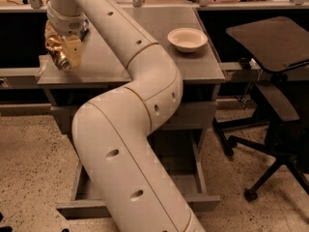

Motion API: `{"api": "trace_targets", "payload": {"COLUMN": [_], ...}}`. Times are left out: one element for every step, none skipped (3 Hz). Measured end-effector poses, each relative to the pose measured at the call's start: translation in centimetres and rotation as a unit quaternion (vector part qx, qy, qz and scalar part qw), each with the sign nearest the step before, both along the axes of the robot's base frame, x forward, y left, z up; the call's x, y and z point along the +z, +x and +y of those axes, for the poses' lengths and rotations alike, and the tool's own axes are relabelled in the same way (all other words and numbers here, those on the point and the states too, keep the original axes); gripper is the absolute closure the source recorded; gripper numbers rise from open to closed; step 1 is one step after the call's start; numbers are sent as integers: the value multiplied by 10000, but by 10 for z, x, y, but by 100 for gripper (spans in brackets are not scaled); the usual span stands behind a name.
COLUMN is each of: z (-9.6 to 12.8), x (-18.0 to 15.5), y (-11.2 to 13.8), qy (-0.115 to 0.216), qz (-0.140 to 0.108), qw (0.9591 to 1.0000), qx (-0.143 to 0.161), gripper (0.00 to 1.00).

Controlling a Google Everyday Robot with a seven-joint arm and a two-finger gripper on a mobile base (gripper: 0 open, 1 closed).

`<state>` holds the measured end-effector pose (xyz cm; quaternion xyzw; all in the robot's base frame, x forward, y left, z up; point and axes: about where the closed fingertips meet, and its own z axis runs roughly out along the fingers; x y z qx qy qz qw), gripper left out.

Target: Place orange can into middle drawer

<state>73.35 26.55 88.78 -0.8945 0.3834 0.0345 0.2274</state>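
Gripper (63,56): clamped on orange can (53,48), far left, above cabinet top (94,67) edge. Middle drawer (206,200): open, near, low. Risk: dented can slipping loose, landing outside tray on descent.

The orange can (54,48), shiny gold with its silver end pointing down, is hanging tilted in the gripper (65,53), whose fingers are clasping it over the cabinet top's (193,66) front left edge; the middle drawer (206,200) is standing open below
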Motion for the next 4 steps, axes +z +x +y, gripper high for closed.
{"api": "trace_targets", "payload": {"z": [50,54,54,51], "x": [-24,-23,-23,-14], "y": [-32,-26,-26,-29], "qy": [-1252,-1146,-1145,-971], "qz": [-426,-526,-527,-635], "qw": [9838,9849,9849,9856], "qx": [1210,1184,1185,1232], "gripper": [100,100,100,100]}}
